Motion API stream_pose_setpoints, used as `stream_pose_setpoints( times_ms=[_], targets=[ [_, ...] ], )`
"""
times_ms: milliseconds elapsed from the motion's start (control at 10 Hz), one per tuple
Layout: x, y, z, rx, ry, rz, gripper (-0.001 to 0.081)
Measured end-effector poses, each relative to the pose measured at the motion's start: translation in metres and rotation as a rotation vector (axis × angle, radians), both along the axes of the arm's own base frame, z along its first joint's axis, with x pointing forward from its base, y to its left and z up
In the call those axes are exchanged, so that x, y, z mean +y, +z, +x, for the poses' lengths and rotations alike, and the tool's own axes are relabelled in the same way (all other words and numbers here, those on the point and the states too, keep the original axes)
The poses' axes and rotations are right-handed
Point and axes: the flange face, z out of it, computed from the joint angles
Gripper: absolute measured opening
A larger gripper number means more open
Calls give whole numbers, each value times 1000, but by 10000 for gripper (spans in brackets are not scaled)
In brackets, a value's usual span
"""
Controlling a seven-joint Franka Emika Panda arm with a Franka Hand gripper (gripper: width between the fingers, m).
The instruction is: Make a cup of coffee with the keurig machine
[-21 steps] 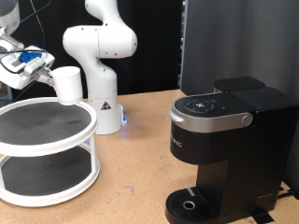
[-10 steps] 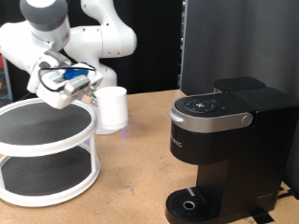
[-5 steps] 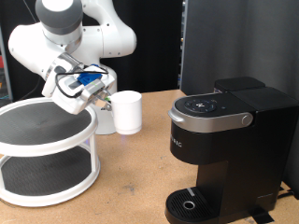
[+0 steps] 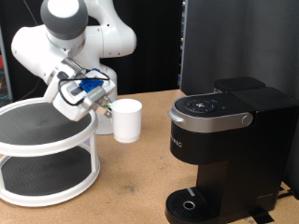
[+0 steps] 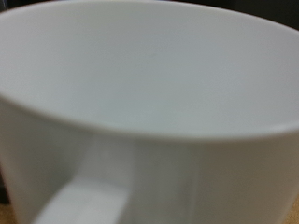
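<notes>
The white cup (image 4: 127, 120) hangs in the air above the wooden table, between the white two-tier stand and the keurig machine (image 4: 224, 149). My gripper (image 4: 104, 106) is shut on the cup at its handle side, to the cup's left in the exterior view. The cup is upright and sits left of the machine's silver-grey lid, at about lid height. The wrist view is filled by the cup's white wall and handle (image 5: 149, 140); the fingers do not show there. The machine's lid is closed and its drip tray (image 4: 192, 203) at the base holds nothing.
A white two-tier round stand (image 4: 45, 149) with dark shelves stands at the exterior view's left. My own white robot arm's base (image 4: 105, 93) stands behind. A black panel (image 4: 243, 42) rises behind the machine. The table is bare wood (image 4: 131, 196).
The arm has carried the cup from above the stand at the left rightward and downward, toward the keurig machine. The cup is now lower and closer to the machine.
</notes>
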Motion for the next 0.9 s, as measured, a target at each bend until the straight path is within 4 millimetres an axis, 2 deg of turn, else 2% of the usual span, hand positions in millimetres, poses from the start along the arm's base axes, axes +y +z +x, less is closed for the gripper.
stream_pose_setpoints(
  times_ms=[900],
  targets=[
    [10, -59, 9, 54, -5, -64, 69]
  ],
)
